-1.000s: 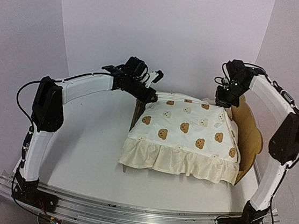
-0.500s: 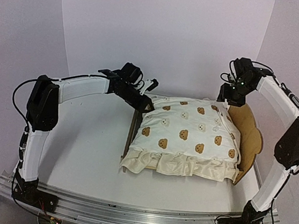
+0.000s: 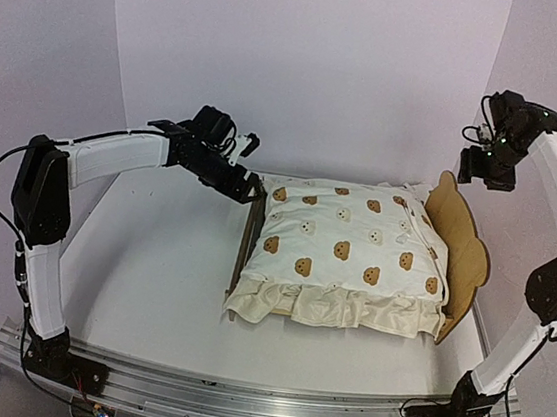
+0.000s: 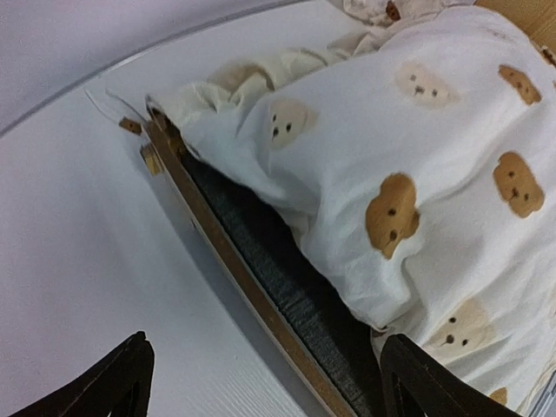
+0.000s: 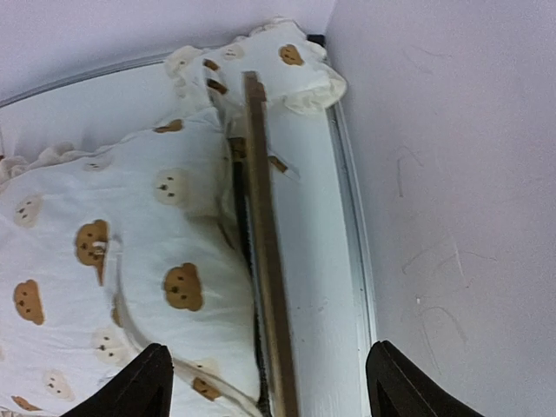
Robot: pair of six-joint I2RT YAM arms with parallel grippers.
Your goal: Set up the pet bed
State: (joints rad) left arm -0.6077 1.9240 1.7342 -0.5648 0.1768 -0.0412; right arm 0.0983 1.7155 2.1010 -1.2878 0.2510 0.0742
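Note:
The pet bed (image 3: 252,234) stands right of the table's middle, with its bear-ear headboard (image 3: 463,252) at the right end. The cream bear-print cushion (image 3: 349,249) lies on the frame, its ruffle hanging over the near side. My left gripper (image 3: 246,170) hovers open just off the bed's far left corner; in the left wrist view its gripper (image 4: 269,387) is empty above the plywood rail (image 4: 230,265), the dark grey base (image 4: 291,291) and the cushion (image 4: 417,130). My right gripper (image 3: 481,171) hangs open high above the headboard (image 5: 265,261), empty (image 5: 271,387).
A small bear-print pillow (image 5: 291,74) lies at the headboard's far end near the back corner. The side wall (image 5: 452,217) rises close to the right of the headboard. White tabletop (image 3: 151,265) stretches left of the bed.
Both grippers opened and let go of the cushion's far corners; it settled onto the frame. The left arm drew back to the left, and the right arm rose up and to the right.

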